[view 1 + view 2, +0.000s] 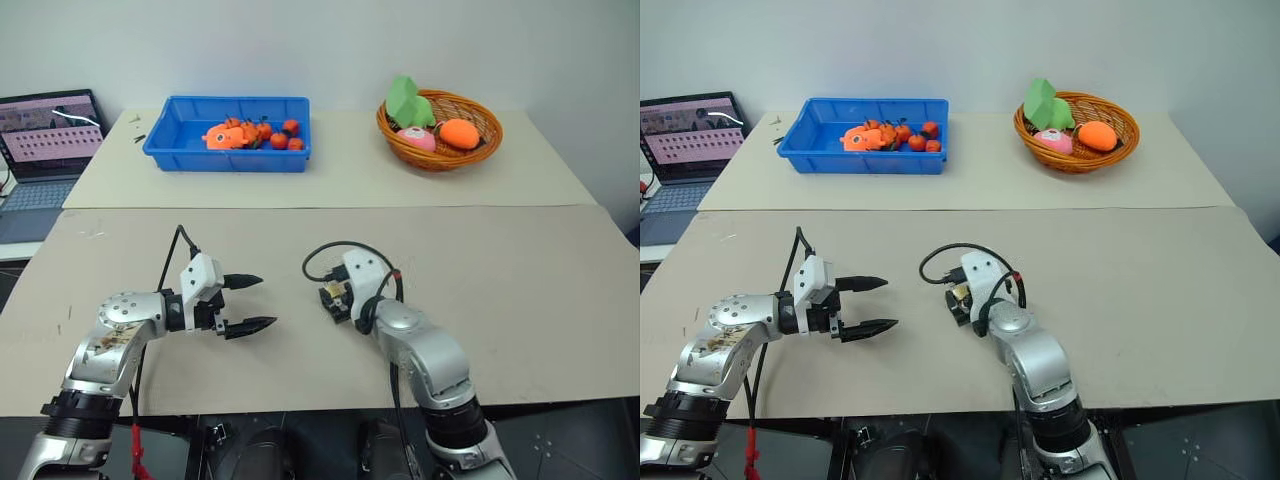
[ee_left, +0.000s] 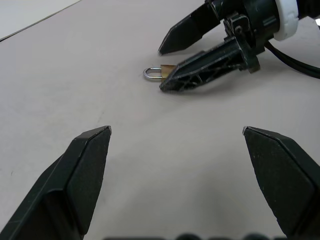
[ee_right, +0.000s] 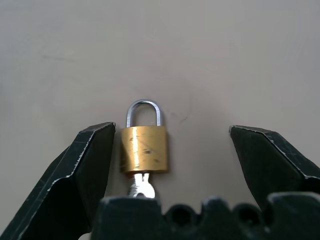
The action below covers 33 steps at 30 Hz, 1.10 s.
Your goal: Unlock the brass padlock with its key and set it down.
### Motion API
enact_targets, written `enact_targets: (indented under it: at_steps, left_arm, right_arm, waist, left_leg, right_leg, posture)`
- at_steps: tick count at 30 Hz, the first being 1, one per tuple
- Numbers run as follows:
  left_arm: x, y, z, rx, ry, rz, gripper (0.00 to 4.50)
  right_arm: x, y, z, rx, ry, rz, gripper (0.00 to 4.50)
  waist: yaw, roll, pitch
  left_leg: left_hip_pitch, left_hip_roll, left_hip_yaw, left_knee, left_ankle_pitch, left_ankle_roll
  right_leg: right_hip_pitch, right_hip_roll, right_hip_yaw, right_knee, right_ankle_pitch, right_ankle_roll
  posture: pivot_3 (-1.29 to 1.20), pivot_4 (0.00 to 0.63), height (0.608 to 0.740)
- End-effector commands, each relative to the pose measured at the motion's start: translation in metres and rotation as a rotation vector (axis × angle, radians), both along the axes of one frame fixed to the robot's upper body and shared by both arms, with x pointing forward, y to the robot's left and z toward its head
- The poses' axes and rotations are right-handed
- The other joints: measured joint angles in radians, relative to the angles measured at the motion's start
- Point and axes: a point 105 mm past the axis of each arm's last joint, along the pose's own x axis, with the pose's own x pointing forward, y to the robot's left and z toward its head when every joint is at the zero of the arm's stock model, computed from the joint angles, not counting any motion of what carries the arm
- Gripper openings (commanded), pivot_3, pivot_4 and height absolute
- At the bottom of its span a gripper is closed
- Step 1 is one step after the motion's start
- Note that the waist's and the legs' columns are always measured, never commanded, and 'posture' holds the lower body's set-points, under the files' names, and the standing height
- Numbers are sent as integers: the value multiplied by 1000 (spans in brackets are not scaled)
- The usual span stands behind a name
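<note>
A small brass padlock (image 3: 144, 148) lies flat on my counter (image 3: 240, 60), nearer its front edge, silver shackle closed, key (image 3: 142, 186) in its keyhole.

Both arms reach forward, low over the near part of the scene. The left gripper (image 1: 250, 303) points toward the right, its two black fingers (image 1: 243, 281) spread apart and holding nothing. The right arm bends in from the near right, wrist tipped down and a little left. The right gripper (image 3: 170, 150) has its jaws wide open, with nothing clamped.
</note>
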Motion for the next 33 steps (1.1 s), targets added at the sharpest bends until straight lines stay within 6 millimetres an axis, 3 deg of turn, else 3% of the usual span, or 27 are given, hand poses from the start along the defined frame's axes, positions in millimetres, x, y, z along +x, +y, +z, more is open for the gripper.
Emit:
enact_targets:
  at_steps: [1,11,14,22,30,33]
  left_arm:
    - [3,-2,8,-4,-30,-7,4500]
    - [9,2,11,-2,-37,25,4500]
    - [9,2,12,-2,-39,26,4500]
    - [11,3,14,-4,-41,34,4500]
    - [18,3,16,-14,-58,58,4500]
    - [21,0,18,-28,-65,63,4500]
  right_arm:
    - [-1,5,3,9,-11,14,4360]
    - [-7,13,-6,15,28,35,4360]
    - [-10,14,-10,25,46,40,3693]
    - [-12,18,-12,69,60,39,964]
    - [-8,15,-5,73,22,38,916]
    - [-2,14,16,50,-106,112,916]
  waist:
    - [0,0,0]
    - [-1,0,0]
    - [-1,0,0]
    - [-3,0,0]
    - [-3,0,0]
    - [-2,0,0]
  left_leg:
    - [0,0,0,0,0,0]
    - [0,0,0,0,0,0]
    - [1,0,0,0,0,0]
    - [1,1,0,0,0,0]
    - [1,1,0,0,0,0]
    - [1,1,0,0,0,0]
  right_leg:
    - [0,0,0,0,0,0]
    - [0,0,0,0,0,0]
    - [1,0,0,0,0,0]
    - [1,0,0,0,0,0]
    - [1,1,1,0,0,0]
    - [1,1,1,0,0,0]
  posture:
    - [0,150,692]
    - [0,150,692]
    - [0,150,692]
    - [0,150,692]
    - [0,150,692]
    - [0,150,692]
